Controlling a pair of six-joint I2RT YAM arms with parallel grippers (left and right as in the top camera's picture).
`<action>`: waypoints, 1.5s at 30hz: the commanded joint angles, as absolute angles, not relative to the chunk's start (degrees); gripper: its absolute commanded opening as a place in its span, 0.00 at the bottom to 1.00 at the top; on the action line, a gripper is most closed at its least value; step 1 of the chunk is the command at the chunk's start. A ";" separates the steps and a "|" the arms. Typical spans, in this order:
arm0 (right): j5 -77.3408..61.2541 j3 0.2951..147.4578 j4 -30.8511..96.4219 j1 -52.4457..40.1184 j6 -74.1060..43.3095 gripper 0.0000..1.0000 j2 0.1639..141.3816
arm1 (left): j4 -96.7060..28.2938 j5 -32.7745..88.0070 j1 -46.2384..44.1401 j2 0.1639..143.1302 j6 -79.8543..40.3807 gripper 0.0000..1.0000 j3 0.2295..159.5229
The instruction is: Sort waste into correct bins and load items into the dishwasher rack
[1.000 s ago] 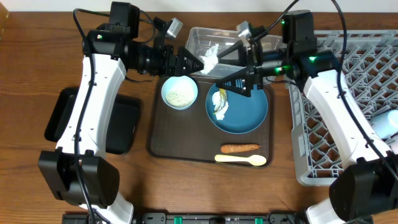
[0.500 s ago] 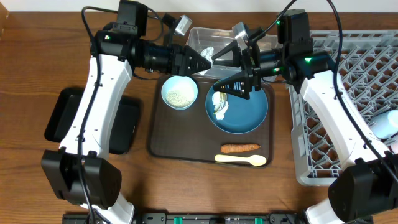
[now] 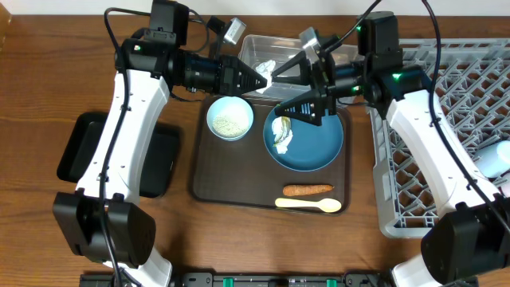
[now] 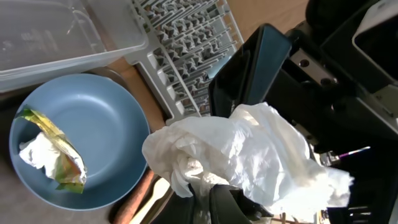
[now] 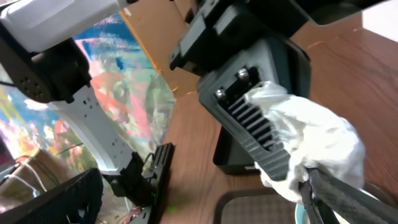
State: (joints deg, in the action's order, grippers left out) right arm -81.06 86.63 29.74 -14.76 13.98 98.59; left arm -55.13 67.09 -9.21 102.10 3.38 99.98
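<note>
Left gripper (image 3: pixel 262 77) clamped on the crumpled white paper (image 4: pixel 249 155), which bulges beyond its tips; right gripper (image 3: pixel 279 96) gapes wide just beside. I'd back the right away first, then release over the clear tub (image 3: pixel 249 45) beneath.

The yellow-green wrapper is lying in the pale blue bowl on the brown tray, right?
Not in the bowl. The yellow-green wrapper is lying on the dark blue plate on the brown tray; the left wrist view shows it best.

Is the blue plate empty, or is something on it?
Not empty. A yellow-green wrapper and a scrap of white paper lie on the plate, near its rim.
</note>
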 commanded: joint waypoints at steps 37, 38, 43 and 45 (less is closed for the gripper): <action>-0.21 87.66 75.90 -11.27 -1.67 0.99 98.08 | -9.50 22.83 -17.21 118.06 -5.06 0.29 99.92; -0.21 87.64 75.88 -11.27 -1.67 0.99 98.08 | -9.23 22.83 -17.37 119.66 -5.06 0.29 99.92; -0.21 87.66 75.85 -11.27 -1.67 0.99 98.08 | -8.93 22.87 -17.50 125.40 -5.08 0.29 99.92; -0.21 87.64 75.94 -11.27 -1.67 0.99 98.08 | -9.08 23.49 -17.50 125.91 -5.08 0.32 99.92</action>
State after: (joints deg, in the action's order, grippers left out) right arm -1.23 87.05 75.81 -11.49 -0.82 98.59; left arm -9.37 23.59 -17.37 125.95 -4.89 99.77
